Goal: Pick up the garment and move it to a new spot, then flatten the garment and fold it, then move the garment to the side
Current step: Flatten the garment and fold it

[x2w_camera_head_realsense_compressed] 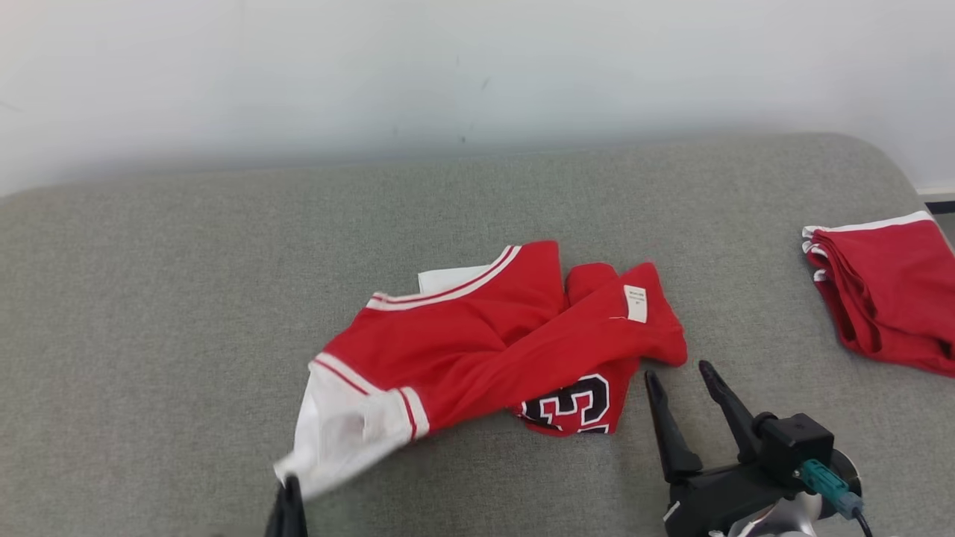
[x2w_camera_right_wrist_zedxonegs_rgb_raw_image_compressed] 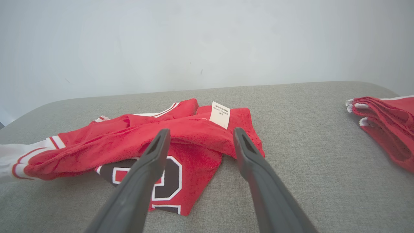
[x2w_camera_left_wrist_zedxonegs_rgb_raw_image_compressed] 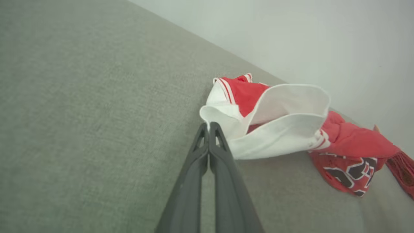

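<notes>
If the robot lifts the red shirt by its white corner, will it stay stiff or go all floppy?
Probably floppy: the shirt lies in soft bunched folds, so it would likely droop from where the left gripper pinches its white edge. It looks thin, so probably light. Pushed, it would likely crumple rather than slide.

- The head view looks forward and down from above onto the grey pad, with the wall behind it.
- The left wrist view sits low and close, tilted, facing the garment at its white edge.
- The right wrist view sits low, just beside the garment, facing the wall.
- All three views share the garment; the head and right wrist views share the folded pile.
</notes>
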Available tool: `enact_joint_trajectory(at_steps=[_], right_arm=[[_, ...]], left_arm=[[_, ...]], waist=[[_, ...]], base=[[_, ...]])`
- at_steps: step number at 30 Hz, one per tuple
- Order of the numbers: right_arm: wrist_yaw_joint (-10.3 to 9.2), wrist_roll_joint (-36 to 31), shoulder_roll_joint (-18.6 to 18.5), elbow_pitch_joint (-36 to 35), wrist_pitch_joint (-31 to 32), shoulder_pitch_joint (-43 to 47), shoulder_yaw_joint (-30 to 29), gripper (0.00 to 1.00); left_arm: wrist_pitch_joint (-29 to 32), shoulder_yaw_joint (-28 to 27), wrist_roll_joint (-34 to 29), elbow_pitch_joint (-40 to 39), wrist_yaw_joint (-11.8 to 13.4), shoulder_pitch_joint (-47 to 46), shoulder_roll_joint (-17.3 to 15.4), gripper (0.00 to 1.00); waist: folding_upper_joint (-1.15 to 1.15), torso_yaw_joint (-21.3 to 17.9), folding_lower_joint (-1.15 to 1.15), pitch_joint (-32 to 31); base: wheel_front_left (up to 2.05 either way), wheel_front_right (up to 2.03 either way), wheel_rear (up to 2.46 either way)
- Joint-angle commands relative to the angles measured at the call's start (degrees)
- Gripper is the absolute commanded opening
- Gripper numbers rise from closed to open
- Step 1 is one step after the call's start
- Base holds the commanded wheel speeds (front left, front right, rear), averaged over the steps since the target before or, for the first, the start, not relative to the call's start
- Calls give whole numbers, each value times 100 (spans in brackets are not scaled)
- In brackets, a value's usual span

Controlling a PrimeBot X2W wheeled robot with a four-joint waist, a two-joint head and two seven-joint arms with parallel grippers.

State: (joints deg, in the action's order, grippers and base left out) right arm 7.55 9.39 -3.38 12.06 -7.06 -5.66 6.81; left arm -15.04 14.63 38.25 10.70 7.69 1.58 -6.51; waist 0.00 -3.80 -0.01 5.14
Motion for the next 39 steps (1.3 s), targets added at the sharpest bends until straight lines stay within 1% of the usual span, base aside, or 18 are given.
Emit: enact_joint_trajectory(at_steps=[1, 3, 4, 5, 6, 9, 14, 16, 19, 21, 23, 25, 27, 32, 33, 34, 38, 39], right_arm=[[-14, -46, -43, -9, 5, 84, -10, 100], [-14, -55, -43, -56, 40, 127, -32, 100], [-14, -56, -51, -79, 42, 143, -48, 100], [-14, -51, -61, -106, 68, 146, -70, 100], [-14, -63, -75, -134, 84, 159, -96, 100], [-14, -114, -88, -200, 119, 203, -167, 100], [-14, -156, -162, -348, 192, 217, -296, 100], [-14, -200, -202, -409, 231, 204, -333, 100], [-14, -217, -265, -468, 303, 127, -325, 100], [-14, -221, -304, -498, 359, 62, -289, 100], [-14, -217, -345, -551, 438, 16, -285, 100], [-14, -205, -363, -624, 491, 21, -313, 100], [-14, -185, -388, -668, 531, 57, -356, 100], [-14, -216, -384, -746, 591, 168, -489, 100], [-14, -218, -390, -765, 601, 189, -521, 100], [-14, -219, -402, -788, 620, 199, -550, 100], [-14, -236, -436, -857, 648, 207, -636, 100], [-14, -240, -445, -867, 659, 203, -651, 100]], left_arm=[[-15, 0, -54, 47, -24, 99, 11, 0], [-11, 84, -11, 332, -162, 299, 71, 0], [22, 156, -17, 482, -231, 353, 75, 10], [70, 236, -27, 610, -296, 370, 65, 82], [156, 266, 30, 740, -334, 392, 70, 100], [371, 230, 227, 917, -400, 421, 13, 100], [324, -263, 321, 667, -123, 429, -324, 100], [359, -331, 269, 545, -53, 418, -467, 100], [621, -229, 238, 434, -151, 309, -640, 100], [756, -175, 211, 362, -126, 234, -686, 100], [894, -145, 13, 370, 160, 253, -829, 100], [1190, -120, -90, 340, 472, 371, -904, 100], [1489, -144, -131, 230, 702, 520, -1056, 100], [2226, -245, 22, -210, 972, 935, -1417, 100], [2353, -287, 153, -365, 956, 993, -1422, 100], [2468, -303, 274, -531, 880, 1051, -1444, 100], [2744, -371, 984, -1363, 356, 1208, -1305, 100], [2815, -383, 1076, -1520, 303, 1266, -1322, 100]], waist=[[0, 11, 1, -18], [0, 13, 1, -41], [0, 13, 1, -52], [0, 11, 1, -61], [0, 7, 1, -66], [0, -13, 1, -82], [0, -61, 1, -95], [0, -77, 1, -108], [0, -112, 1, -128], [0, -136, 1, -140], [0, -156, 1, -154], [0, -158, 1, -155], [0, -148, 1, -140], [0, -86, 1, -97], [0, -73, 1, -91], [0, -62, 1, -86], [0, -16, 1, -59], [0, -10, 1, -51]], base=[[0, 0, 0], [0, 0, 0], [0, 0, 0], [0, 0, 0], [0, 0, 0], [0, 0, 0], [0, 0, 0], [0, 0, 0], [0, 0, 0], [0, 0, 0], [0, 0, 0], [0, 0, 0], [0, 0, 0], [0, 0, 0], [0, 0, 0], [0, 0, 0], [0, 0, 0], [0, 0, 0]])
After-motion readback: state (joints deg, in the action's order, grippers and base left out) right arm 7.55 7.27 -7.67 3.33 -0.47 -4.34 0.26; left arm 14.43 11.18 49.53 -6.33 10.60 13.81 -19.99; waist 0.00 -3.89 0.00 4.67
